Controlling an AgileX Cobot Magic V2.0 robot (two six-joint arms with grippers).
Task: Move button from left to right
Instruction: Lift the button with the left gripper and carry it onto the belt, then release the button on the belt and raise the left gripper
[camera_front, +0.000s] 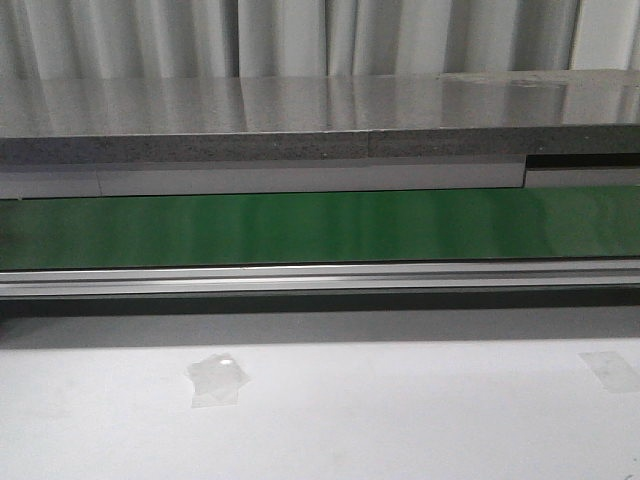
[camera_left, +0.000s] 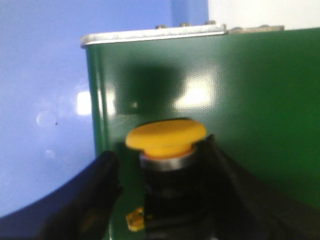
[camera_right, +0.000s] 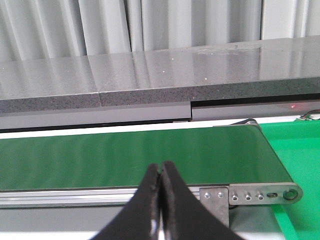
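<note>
Belt (camera_left: 240, 100) end lies green under the left gripper (camera_left: 167, 195), whose black fingers (camera_left: 102, 185) sit either side of the button (camera_left: 166, 137), clamped or not I cannot tell, so squeeze the body squarely; the right gripper (camera_right: 161, 187) waits pinched together.

The belt (camera_front: 320, 228) is plain green; the button (camera_left: 167, 165) is yellow-headed over a seemingly black body; the counter (camera_right: 150, 75) is speckled grey.

Button (camera_left: 165, 150) on belt (camera_left: 250, 100), between fingers (camera_left: 97, 190).
</note>
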